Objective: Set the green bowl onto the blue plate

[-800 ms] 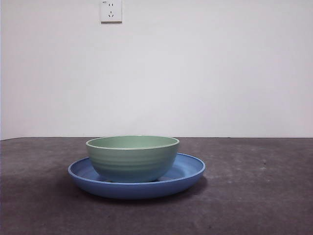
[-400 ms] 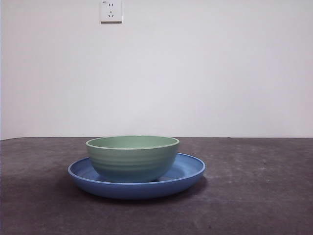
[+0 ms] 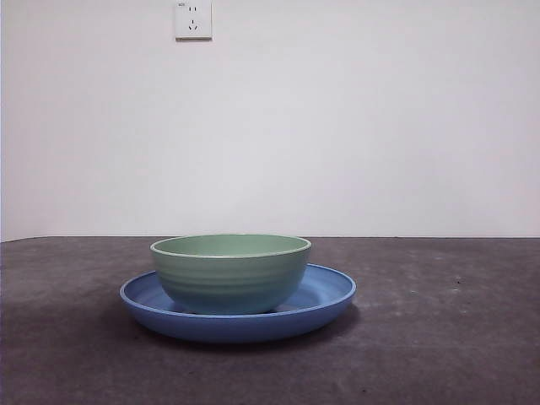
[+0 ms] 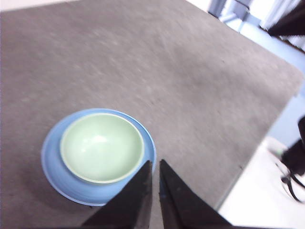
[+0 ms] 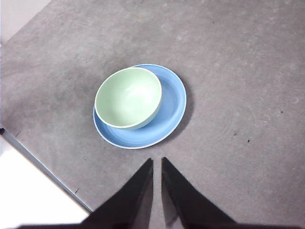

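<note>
A: Start with the biggest thing. What's underneath it all?

B: The table [image 3: 439, 337], a dark grey, slightly mottled surface running back to a plain white wall [image 3: 337, 126]. High on that wall there's a white socket [image 3: 192, 18].

A: And on the table?

B: The blue plate [image 3: 325, 299], wide, shallow and glossy, lying flat with its low rim turned up. It's round, so it has no long axis to speak of; its open face points straight up.

A: The bowl?

B: The green bowl [image 3: 230, 274] stands upright inside the plate, mouth up, not tilted. Pale sage green, faint horizontal ridges on the outer wall, a lighter rim, empty and smooth inside. It's narrower than the plate, so blue shows all round it. From above it sits off-centre, with a wider crescent of plate showing on one side. In the front view that wider strip is on the right.

A: Where are the grippers?

B: Both are up in the air and away from the dishes, touching nothing. The left gripper [image 4: 155, 164] has its black jaws drawn nearly together, just a thin slit between them, holding nothing. The right gripper [image 5: 157, 162] looks the same: jaws pinched close with a narrow gap, nothing in them. Neither arm shows in the front view.
</note>
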{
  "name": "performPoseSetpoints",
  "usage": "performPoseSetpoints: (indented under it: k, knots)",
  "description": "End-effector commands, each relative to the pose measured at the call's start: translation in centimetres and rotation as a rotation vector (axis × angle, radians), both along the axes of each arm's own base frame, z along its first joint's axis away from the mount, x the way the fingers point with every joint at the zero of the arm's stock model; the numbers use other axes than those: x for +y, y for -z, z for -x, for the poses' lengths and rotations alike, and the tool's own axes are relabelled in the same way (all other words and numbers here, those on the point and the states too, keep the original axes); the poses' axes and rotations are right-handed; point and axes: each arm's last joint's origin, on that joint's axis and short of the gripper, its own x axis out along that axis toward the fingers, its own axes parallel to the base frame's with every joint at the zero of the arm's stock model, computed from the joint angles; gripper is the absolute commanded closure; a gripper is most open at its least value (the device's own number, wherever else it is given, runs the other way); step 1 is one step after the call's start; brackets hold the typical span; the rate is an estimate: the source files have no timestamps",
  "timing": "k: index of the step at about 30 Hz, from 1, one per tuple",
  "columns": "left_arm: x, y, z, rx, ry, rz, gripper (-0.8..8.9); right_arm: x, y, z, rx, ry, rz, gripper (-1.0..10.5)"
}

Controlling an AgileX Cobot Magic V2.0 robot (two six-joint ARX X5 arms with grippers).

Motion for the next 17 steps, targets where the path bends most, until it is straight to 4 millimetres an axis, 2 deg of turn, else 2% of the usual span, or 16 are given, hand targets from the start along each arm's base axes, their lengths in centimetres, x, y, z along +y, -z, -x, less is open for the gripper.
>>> performPoseSetpoints:
  k: [1, 5, 9, 17]
  knots:
    - [0.5, 0.5, -0.5, -0.059, -0.047, -0.025, 7.89, 0.1, -0.5, 0.1, -0.024, -0.013, -0.006, 9.2]
    - [1.9, 3.4, -1.7, -0.174, -0.17, -0.081, 7.89, 0.1, -0.5, 0.1, -0.024, -0.013, -0.006, 9.2]
    - [3.6, 7.3, -2.4, -0.243, -0.352, -0.042, 7.89, 0.1, -0.5, 0.1, -0.024, -0.013, -0.006, 9.2]
    - [6.2, 14.1, -1.7, -0.319, -0.738, 0.018, 7.89, 0.0, -0.5, 0.1, -0.024, -0.013, -0.006, 9.2]
